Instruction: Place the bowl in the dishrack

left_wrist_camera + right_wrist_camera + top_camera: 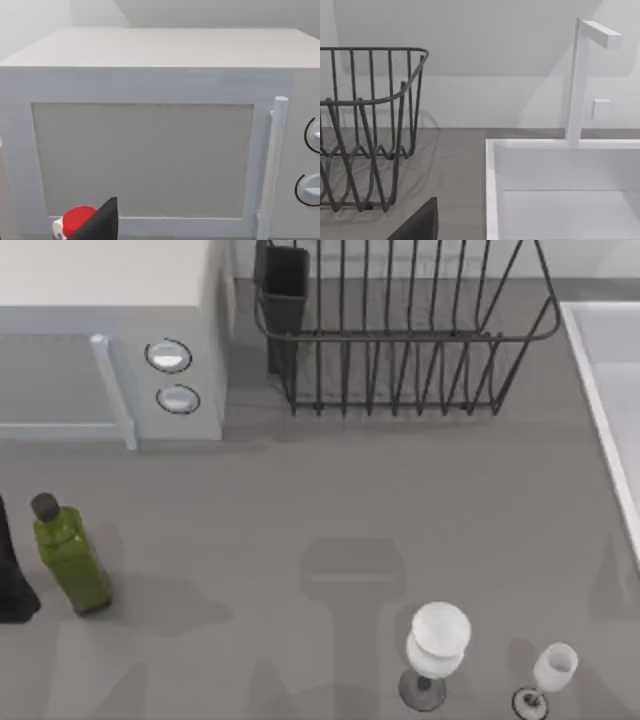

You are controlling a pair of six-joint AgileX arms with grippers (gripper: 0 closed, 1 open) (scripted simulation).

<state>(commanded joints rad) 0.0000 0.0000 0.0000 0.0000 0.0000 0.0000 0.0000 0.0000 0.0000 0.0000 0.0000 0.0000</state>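
Observation:
The bowl is out of view. The dishrack point(400, 337), a dark wire rack with upright bars, stands at the back of the table, right of centre, with a black utensil cup point(285, 290) at its left corner. One end of the dishrack point(370, 75) appears in the right wrist view, beside a white sink. A dark part of my left gripper point(100, 222) faces the microwave door in the left wrist view. A dark part of my right gripper point(420, 222) sits low in the right wrist view, short of the rack.
A pale microwave point(110, 300) fills the back left. A green bottle point(70, 560) stands front left beside a dark shape point(12, 585). Two white stemmed glasses point(437, 645) point(548, 675) stand front right. A white sink point(610, 390) and faucet point(577, 80) are at the right. A red-topped object point(75, 222) sits before the microwave.

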